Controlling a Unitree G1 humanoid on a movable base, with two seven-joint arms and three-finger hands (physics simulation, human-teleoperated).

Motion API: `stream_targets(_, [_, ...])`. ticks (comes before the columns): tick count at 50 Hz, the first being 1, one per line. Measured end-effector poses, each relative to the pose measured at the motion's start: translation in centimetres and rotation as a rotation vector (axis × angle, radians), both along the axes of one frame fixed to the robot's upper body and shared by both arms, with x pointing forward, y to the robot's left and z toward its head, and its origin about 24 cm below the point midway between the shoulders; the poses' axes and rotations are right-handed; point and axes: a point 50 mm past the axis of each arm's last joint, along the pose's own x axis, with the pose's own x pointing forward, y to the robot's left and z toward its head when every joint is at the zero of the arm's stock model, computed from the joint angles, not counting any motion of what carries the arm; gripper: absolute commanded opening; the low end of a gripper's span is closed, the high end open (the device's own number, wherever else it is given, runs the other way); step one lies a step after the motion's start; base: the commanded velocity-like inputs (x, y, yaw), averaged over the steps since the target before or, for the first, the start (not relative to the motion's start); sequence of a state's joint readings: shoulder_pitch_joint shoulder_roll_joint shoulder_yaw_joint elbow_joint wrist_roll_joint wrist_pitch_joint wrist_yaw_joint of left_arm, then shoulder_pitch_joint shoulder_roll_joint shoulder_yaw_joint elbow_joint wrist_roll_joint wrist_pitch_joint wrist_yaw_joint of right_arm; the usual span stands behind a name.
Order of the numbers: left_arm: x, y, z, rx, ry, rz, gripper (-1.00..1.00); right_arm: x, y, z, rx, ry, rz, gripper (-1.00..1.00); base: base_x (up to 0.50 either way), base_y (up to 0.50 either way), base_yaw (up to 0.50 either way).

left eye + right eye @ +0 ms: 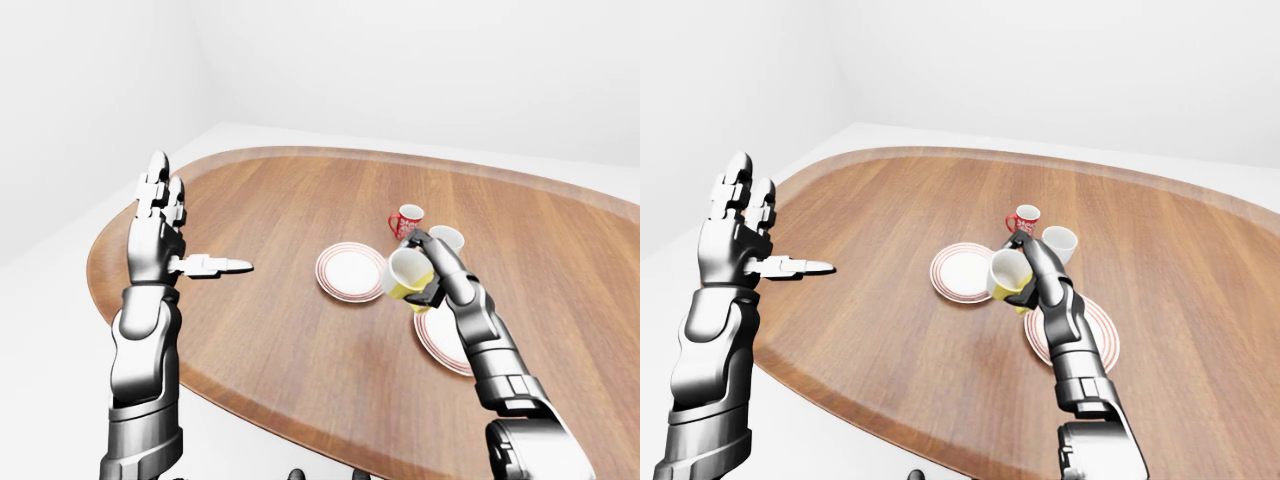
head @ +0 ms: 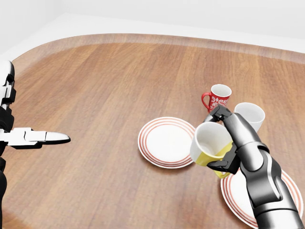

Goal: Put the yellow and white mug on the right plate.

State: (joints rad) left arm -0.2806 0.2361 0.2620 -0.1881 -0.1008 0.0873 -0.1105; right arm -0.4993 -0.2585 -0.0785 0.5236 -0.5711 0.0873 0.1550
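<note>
1. The right hand [image 2: 224, 143] is clamped around the yellow and white mug [image 2: 209, 142], held tilted above the table [image 2: 95, 86], between the two plates
2. The right plate [image 2: 238, 198] lies at the mug's five o'clock, the left plate [image 2: 162, 140] at its nine
3. The left hand [image 1: 160, 225] is raised with fingers spread apart, holding nothing
4. A red mug [image 2: 218, 99] and a white mug [image 2: 252, 114] stand at the mug's twelve to one o'clock
</note>
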Motion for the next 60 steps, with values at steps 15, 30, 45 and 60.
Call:
stream_targets(15, [0.0, -0.1, -0.1, 0.001, 0.004, -0.001, 1.00, 0.1, -1.9, 0.2, 0.008, 0.004, -0.053, -1.00, 0.00, 0.00, 0.00])
stream_targets(30, [-0.1, -0.1, -0.1, 0.003, 0.002, -0.002, 1.00, 0.0, -4.1, -0.2, 0.022, 0.028, -0.130, -1.00, 0.00, 0.00, 0.00])
stream_targets(45, [-0.1, -0.2, -0.2, 0.005, 0.004, -0.004, 1.00, -0.5, -6.5, -1.0, 0.036, 0.064, -0.225, -1.00, 0.00, 0.00, 0.00])
stream_targets(60, [-0.1, -0.3, -0.3, 0.005, 0.010, -0.006, 1.00, -1.1, -8.4, -2.2, 0.041, 0.110, -0.315, -1.00, 0.00, 0.00, 0.00])
